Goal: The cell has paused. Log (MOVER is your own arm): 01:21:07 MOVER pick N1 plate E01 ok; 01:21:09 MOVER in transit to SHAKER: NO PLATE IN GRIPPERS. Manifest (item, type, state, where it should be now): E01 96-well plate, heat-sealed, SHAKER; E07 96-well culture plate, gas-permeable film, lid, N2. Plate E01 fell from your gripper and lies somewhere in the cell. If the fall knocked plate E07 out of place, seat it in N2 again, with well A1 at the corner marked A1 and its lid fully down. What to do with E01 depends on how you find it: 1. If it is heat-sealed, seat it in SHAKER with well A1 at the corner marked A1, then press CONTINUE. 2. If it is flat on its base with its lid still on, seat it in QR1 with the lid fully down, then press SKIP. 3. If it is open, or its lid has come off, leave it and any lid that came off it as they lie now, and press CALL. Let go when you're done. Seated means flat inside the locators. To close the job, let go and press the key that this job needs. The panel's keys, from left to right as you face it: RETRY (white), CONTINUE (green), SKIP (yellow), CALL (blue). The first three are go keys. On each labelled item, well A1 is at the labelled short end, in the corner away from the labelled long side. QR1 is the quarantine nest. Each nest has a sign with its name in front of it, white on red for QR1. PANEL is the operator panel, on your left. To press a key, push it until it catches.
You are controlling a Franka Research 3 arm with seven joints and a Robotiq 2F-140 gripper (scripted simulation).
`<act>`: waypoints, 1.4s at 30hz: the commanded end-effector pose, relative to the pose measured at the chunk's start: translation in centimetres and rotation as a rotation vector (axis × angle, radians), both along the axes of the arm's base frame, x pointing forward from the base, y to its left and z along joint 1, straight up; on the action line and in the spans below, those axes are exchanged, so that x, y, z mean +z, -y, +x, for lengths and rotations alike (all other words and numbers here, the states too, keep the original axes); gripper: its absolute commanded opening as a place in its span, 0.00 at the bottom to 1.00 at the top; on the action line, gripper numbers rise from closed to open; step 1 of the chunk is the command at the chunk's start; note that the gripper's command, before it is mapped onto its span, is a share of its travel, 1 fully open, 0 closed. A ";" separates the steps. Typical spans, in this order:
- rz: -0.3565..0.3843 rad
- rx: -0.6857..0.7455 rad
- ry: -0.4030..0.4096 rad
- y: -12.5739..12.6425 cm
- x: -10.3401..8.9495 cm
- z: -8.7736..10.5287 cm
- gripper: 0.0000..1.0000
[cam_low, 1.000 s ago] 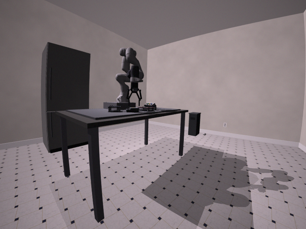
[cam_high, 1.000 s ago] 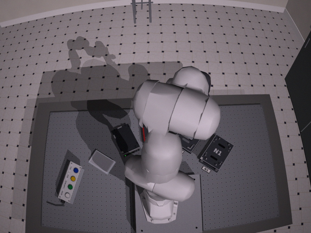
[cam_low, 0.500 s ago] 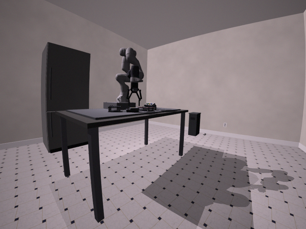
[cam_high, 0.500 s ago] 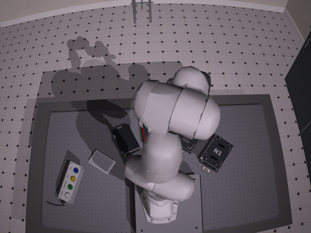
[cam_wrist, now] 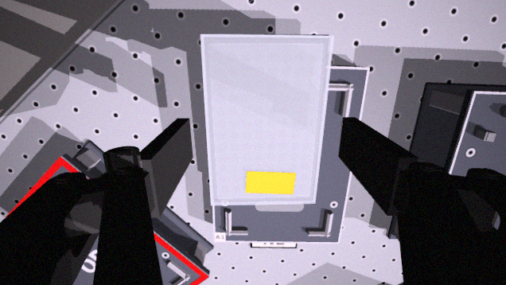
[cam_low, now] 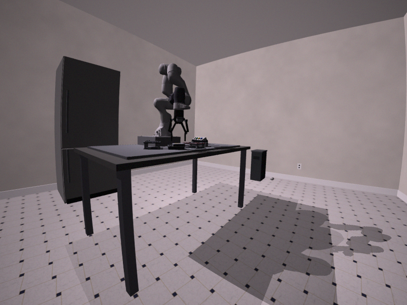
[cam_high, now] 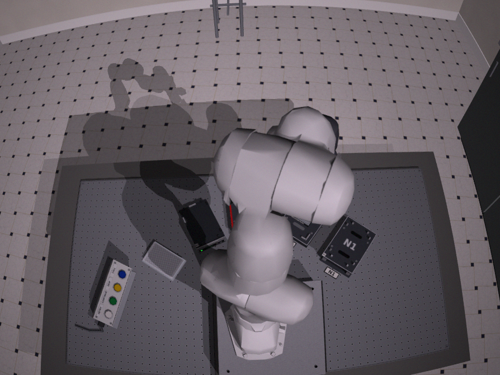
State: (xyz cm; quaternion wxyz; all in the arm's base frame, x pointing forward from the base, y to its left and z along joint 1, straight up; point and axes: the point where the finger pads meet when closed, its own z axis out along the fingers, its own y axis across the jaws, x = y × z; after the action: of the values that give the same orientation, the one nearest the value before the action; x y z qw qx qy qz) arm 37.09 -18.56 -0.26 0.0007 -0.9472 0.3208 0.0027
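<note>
Looks smooth and satin on the white arm (cam_high: 259,245) (cam_low: 174,75); like translucent plastic on the yellow-labelled plate (cam_wrist: 266,115); like bare metal on the locators (cam_wrist: 228,224); matt along the desk's (cam_high: 448,308) (cam_low: 119,165) dark edges.

The nest under the pale lidded plate (cam_wrist: 266,107) is dark slate with white edging; the plate carries a yellow patch (cam_wrist: 270,182). Beside that nest, another nest (cam_wrist: 180,255) wears a bright red border.
</note>
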 end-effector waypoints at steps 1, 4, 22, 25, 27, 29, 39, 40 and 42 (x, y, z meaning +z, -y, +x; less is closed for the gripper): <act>-0.002 -0.003 0.000 0.1 -0.1 0.0 0.70; -0.002 -0.003 0.000 0.1 -0.1 0.0 0.70; -0.002 -0.003 0.000 0.1 -0.6 0.0 0.70; -0.002 -0.003 0.000 0.1 -0.8 0.0 0.70; -0.002 -0.003 0.000 0.1 -0.9 0.0 0.70; -0.002 -0.003 0.000 0.1 -1.0 0.0 0.70; -0.002 -0.003 0.000 0.1 -1.5 0.0 0.70; -0.002 -0.003 0.000 0.1 -1.6 0.0 0.70; -0.002 -0.003 0.000 0.1 -1.7 0.0 0.70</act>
State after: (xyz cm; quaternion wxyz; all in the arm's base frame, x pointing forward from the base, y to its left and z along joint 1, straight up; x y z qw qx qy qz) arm 36.97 -18.53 -1.77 0.0010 -0.9473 0.3203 0.0044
